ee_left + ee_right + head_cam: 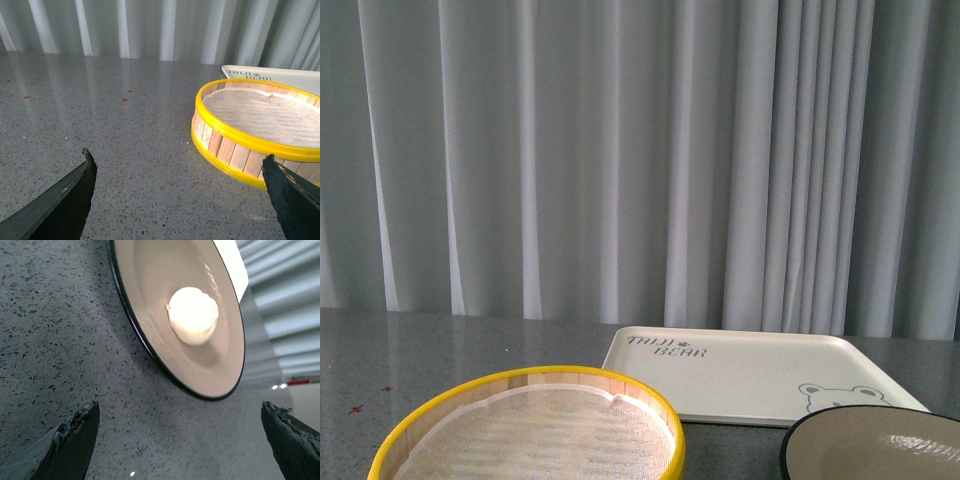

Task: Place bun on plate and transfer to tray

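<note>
The white bun (193, 315) lies in the middle of the beige plate (150, 275) with its black rim, which rests on the grey speckled table. My right gripper (180, 407) is open a short way from the plate's rim, nothing between its dark fingers (75, 437). In the front view only the plate's edge (880, 440) shows at the lower right, and the bun is out of sight there. The cream tray (750, 375) with lettering and a bear face lies flat behind it. My left gripper (177, 160) is open above bare table, one finger (287, 192) close to the steamer basket.
A yellow-rimmed wooden steamer basket (530, 425) with a white cloth liner stands at the front left, beside the plate; it also shows in the left wrist view (235, 140). Grey curtains hang behind the table. Bare table (100, 110) stretches to the left of the basket.
</note>
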Motion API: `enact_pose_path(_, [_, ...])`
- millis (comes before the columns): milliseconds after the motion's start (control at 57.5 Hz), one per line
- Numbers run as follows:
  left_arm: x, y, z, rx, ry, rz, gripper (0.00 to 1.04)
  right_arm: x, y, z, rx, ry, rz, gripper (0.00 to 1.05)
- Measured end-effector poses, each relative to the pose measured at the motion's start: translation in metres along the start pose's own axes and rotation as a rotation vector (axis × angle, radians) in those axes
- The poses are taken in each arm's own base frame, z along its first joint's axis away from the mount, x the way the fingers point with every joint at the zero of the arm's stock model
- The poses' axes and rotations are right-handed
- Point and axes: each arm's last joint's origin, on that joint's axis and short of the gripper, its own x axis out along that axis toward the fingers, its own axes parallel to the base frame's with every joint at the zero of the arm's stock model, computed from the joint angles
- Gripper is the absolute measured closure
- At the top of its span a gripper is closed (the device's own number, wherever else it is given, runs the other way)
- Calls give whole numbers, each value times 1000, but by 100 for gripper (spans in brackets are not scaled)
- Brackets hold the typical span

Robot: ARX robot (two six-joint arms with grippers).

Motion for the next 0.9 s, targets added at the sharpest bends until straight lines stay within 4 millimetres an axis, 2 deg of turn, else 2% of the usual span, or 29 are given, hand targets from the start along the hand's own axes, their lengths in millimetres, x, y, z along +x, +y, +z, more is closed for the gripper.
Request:
enact_pose_path(87, [0, 0, 0, 0, 0, 0, 7, 8, 1, 7, -155, -34, -1, 9])
enact_pose_path(313, [0, 0, 0, 0, 0, 0, 7, 36, 2, 16, -368, -79, -4, 9])
enact_pose_path(539, [0, 0, 0, 0, 0, 0, 7, 57, 9, 20, -469, -133, 52, 9])
enact_pose_path(904, [0, 0, 0, 0, 0, 0, 7, 80, -3, 33, -512, -154, 37, 9])
